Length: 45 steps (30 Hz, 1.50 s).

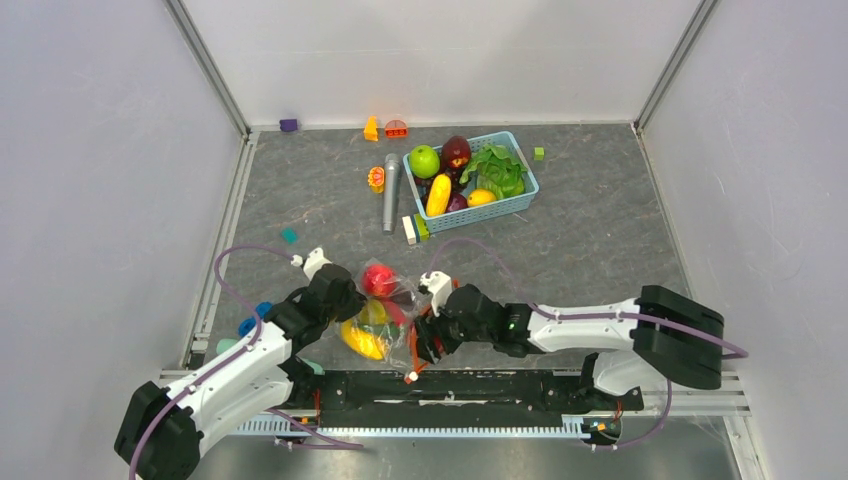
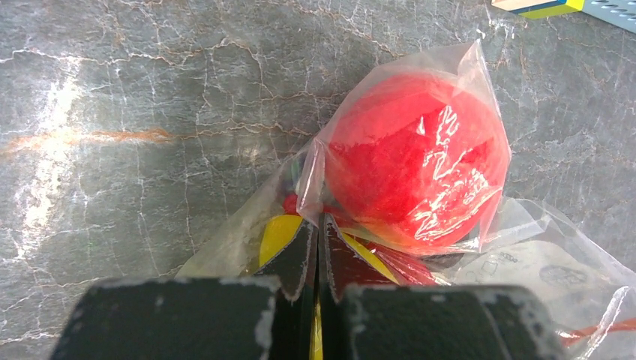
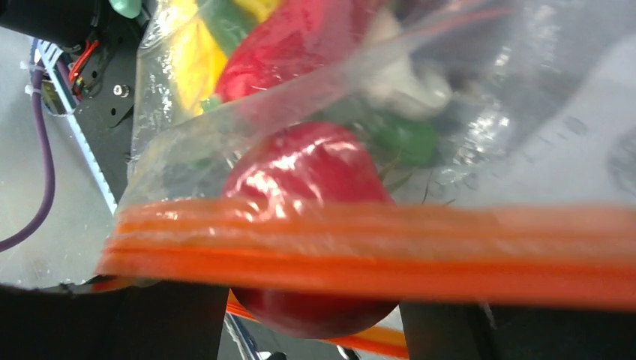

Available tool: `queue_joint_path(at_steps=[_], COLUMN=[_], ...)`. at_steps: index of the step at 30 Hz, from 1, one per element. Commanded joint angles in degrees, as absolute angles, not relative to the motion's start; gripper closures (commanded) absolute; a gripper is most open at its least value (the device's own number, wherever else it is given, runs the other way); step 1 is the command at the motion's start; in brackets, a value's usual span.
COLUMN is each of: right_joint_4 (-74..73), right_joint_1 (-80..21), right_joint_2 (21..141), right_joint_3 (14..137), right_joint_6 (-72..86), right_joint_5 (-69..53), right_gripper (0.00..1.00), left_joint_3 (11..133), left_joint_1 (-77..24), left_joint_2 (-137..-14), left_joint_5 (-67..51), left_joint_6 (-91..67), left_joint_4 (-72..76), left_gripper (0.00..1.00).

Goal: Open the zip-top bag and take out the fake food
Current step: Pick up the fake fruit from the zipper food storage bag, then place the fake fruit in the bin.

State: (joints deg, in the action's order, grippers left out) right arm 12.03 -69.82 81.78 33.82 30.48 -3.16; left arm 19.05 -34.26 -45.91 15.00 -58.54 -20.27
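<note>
Left gripper (image 2: 321, 225) pinches the zip-top bag (image 2: 240, 232) tight, anchoring it for emptying. Right gripper (image 3: 315, 326) stands wide around a red fruit at the bag's mouth; its grip is unclear through blur.

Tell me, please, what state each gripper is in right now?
Left gripper: closed, pinching the zip-top bag film.
Right gripper: jaws wide around a red fruit in the bag; grip cannot be told.

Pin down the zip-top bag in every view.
Top external: zip-top bag sits low, just left of centre.
Left wrist: centre to right, wrapped over a red fruit.
Right wrist: fills the frame, its orange zip strip crossing the lower half.
Shared landmark: the yellow piece inside it.
</note>
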Motion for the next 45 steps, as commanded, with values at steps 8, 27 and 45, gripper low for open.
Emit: queue_joint_path(at_steps=[8,27,45], right_joint_4=[3.56,-16.43,-15.29], right_joint_1=[-61.87,-34.14,-28.66], right_joint_2=[67.78,67.88,102.85], right_joint_3=[29.11,50.54,85.25], right_joint_6=[27.59,14.18,6.25], right_joint_5=[-1.90,-1.46,-0.84], right_gripper=[0.42,0.43,0.44], left_joint_3=[19.07,26.33,26.92], left_joint_1=[-34.46,-34.15,-24.62], left_joint_2=[-46.21,-53.02,-51.62], left_joint_5=[17.49,22.17,20.28], left_joint_6=[-60.50,-65.24,-65.16], left_joint_4=[-21.35,-23.15,-26.98], left_gripper=[0.98,0.98,0.98])
